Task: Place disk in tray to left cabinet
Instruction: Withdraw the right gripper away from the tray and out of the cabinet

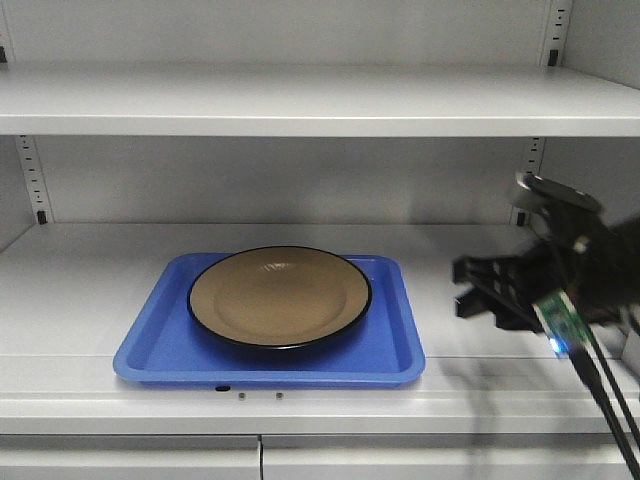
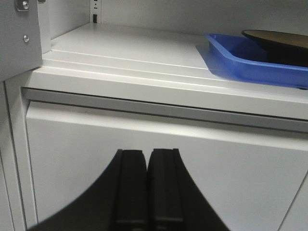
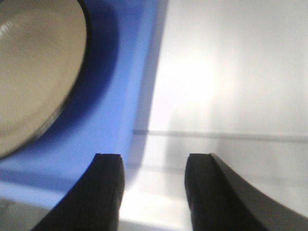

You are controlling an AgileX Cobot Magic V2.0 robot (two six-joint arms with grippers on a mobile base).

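Nearest you, the left gripper [image 2: 147, 192] hangs low in front of the cabinet [image 2: 144, 144] doors with its matte black fingers pressed together, holding nothing; it looks parked clear of the work. Your right gripper [image 1: 482, 292] is just beside the tray's right edge, fingers apart and empty, the tray rim showing between them in its wrist view, as it moves quickly away from the tray. The tray [image 1: 395, 345] is smooth bright blue plastic with rounded corners, sitting on the flat grey-white shelf. The disk [image 1: 279, 296] lies in it: a glossy tan plate, shallow, with a thin dark rim.
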